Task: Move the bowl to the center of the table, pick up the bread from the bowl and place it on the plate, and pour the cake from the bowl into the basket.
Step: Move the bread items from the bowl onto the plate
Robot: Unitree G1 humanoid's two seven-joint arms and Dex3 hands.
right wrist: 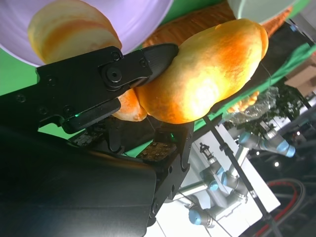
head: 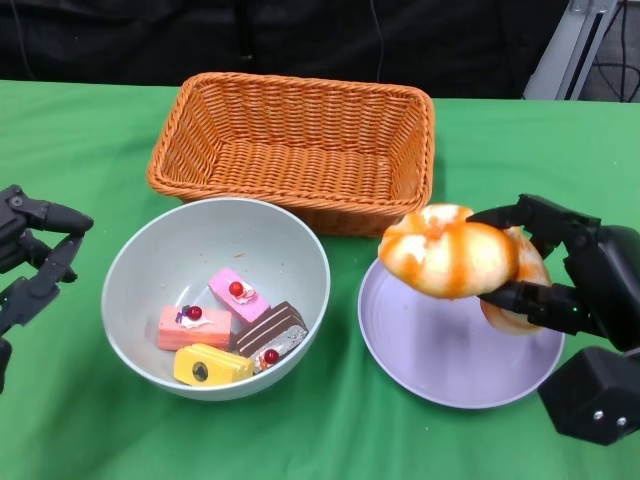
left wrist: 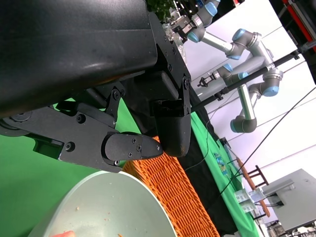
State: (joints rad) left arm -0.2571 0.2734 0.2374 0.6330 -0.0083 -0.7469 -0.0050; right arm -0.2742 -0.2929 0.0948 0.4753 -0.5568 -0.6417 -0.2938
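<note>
My right hand [head: 575, 280] grips an orange-striped bread [head: 445, 252] just above the lilac plate [head: 440, 365], to the right of the bowl. The bread's other end is above the plate's far right side, half hidden by the fingers. The right wrist view shows the held bread [right wrist: 202, 74] pinched by my fingers [right wrist: 143, 61], with the other end above the plate [right wrist: 138, 19]. The grey bowl [head: 150, 250] stands centre-left and holds several small cakes [head: 237, 293]. My left hand [head: 30, 260] hangs shut just left of the bowl, holding nothing.
A woven orange basket [head: 300, 130] stands behind the bowl and plate, and nothing shows inside it. A green cloth [head: 90, 140] covers the table. In the left wrist view, the left hand's fingers [left wrist: 133, 148] sit above the bowl's rim [left wrist: 108, 197], near the basket [left wrist: 173, 192].
</note>
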